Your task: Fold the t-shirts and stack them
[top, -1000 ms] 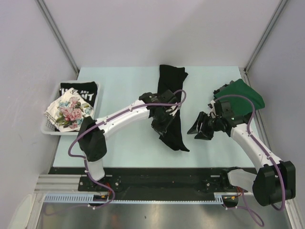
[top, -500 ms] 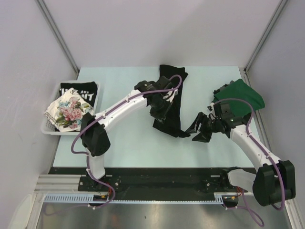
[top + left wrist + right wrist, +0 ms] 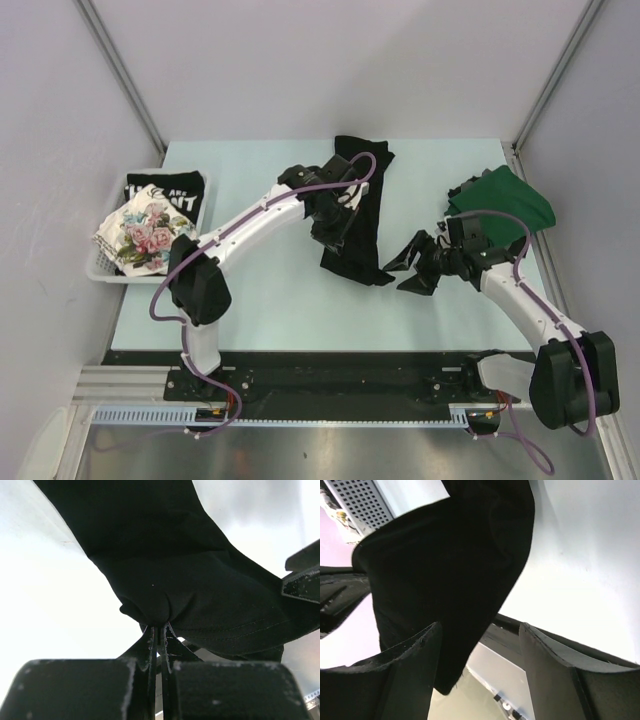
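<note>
A large plain black t-shirt [image 3: 362, 190] lies as a long strip on the middle of the table. My left gripper [image 3: 335, 222] is over its left edge, shut on a bunched fold of it [image 3: 160, 615]. The shirt's near right corner [image 3: 384, 277] hangs between the fingers of my right gripper [image 3: 404, 268]. That gripper [image 3: 480, 626] stands open, with the black cloth [image 3: 445, 560] close to one finger. A dark green t-shirt [image 3: 508, 200] lies behind the right arm. The floral t-shirt [image 3: 145, 236] and the black lettered t-shirt [image 3: 166, 190] sit in the basket.
The white slatted basket [image 3: 100, 270] stands at the table's left edge and shows in the right wrist view [image 3: 360, 500]. Pale table surface [image 3: 270, 300] shows in front of the black shirt. Grey walls close in the table on three sides.
My left gripper has drawn the black shirt's near end toward the far side, shortening the strip. My right gripper has slid left to the shirt's corner and opened wider.
</note>
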Available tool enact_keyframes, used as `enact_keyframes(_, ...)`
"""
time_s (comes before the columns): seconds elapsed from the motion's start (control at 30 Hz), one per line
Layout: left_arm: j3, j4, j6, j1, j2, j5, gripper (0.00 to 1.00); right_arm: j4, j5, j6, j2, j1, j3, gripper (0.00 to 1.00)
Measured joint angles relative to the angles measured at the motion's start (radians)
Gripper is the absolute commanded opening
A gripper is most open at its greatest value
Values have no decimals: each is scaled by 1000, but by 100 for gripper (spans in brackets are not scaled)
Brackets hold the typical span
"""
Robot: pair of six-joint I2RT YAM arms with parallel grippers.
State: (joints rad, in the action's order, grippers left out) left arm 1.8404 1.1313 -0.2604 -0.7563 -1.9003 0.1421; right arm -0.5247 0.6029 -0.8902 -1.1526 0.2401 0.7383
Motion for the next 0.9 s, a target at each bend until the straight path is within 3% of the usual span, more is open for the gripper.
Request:
enact_keyframes(0.2, 22, -1, 5, 24, -19, -1, 0, 77, 0, -49, -18, 0, 0, 71)
enact_keyframes(0.6, 219, -29, 8, 165, -201, 18, 0, 112, 8, -67, -45, 0, 16, 73)
enact_keyframes(0.9, 333, -60, 7, 172, -326, 49, 0, 115, 22, -56, -115, 1, 40, 76)
